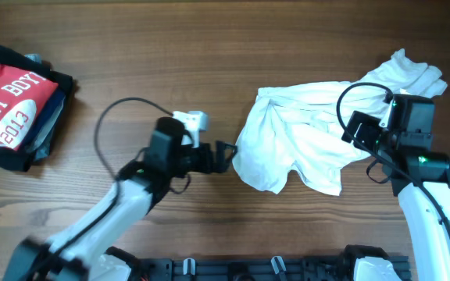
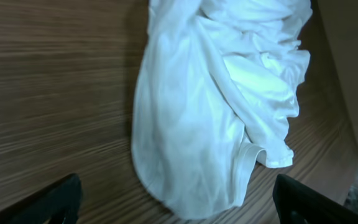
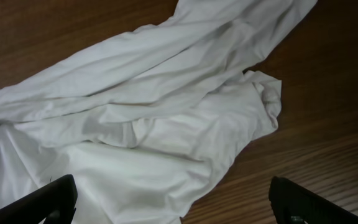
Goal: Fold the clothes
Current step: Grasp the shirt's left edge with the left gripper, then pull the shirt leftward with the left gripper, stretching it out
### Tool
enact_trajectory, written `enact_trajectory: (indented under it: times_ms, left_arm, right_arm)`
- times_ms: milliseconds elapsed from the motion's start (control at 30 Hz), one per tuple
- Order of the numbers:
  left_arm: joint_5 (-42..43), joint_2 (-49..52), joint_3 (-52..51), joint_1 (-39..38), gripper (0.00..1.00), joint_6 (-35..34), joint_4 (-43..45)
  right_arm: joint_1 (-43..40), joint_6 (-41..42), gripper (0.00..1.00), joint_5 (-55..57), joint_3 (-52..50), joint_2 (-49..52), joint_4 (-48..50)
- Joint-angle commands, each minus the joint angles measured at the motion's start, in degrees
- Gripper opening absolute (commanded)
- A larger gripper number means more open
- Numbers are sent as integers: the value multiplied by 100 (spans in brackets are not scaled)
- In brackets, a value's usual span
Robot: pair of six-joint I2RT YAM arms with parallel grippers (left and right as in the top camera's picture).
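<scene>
Cloth first: a white garment [image 1: 303, 136] lies crumpled on the right half of the wooden desk [image 1: 209, 47]. It is bunched into thick folds, and one end trails toward the far right corner.

We see the left tool [image 1: 226, 156] low at the middle of the desk, pointing right, just beside the garment's left edge. From the overhead view we cannot tell whether it touches the fabric. In the left wrist view its two dark fingers [image 2: 58, 200] are spread wide at the bottom corners and grip nothing. The rounded hem of the garment lies between and ahead of them.

The right tool [image 1: 355, 131] hangs over the right part of the garment, near its middle folds. In the right wrist view its fingers [image 3: 51, 200] are also spread wide, with nothing pinched. Wrinkled white fabric fills most of the frame beyond them, and bare wood shows at the right.

Well apart, at the far left edge of the desk, sits a stack of folded clothes [image 1: 45, 125]. On top is a red shirt [image 1: 10, 105] with white lettering, and dark pieces lie beneath it.
</scene>
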Motion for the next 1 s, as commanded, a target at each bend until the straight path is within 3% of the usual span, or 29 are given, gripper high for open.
enact_trajectory:
  times_ms: [0,67,300,567,633,700,867,967]
  left_arm:
    - [72,1008,44,-487,95,-455,1008]
    - [-114,1665,44,-752,92,-450,1683]
    - [-1025,2500,44,-1126,84,-446,2492]
    - [-1502,2500,44,-1231,38,-439,3077]
    - [-1502,2500,44,-1231,40,-442,3075]
    - [-1569,2527,44,-1231,55,-442,3036]
    - [-1862,2924,55,-1244,64,-426,3115]
    - [-1867,2994,55,-1370,58,-87,3248]
  right_arm:
    - [-17,87,99,94,-13,-22,-31]
    - [-17,87,100,94,-13,-22,-31]
    - [-17,87,100,94,-13,-22,-42]
    - [-17,87,100,92,-13,-22,-70]
    - [-17,90,99,94,-13,-22,-70]
    - [-17,90,100,92,-13,-22,-70]
    - [-17,90,100,70,-13,-22,-74]
    - [-17,238,100,4,-13,-22,-72]
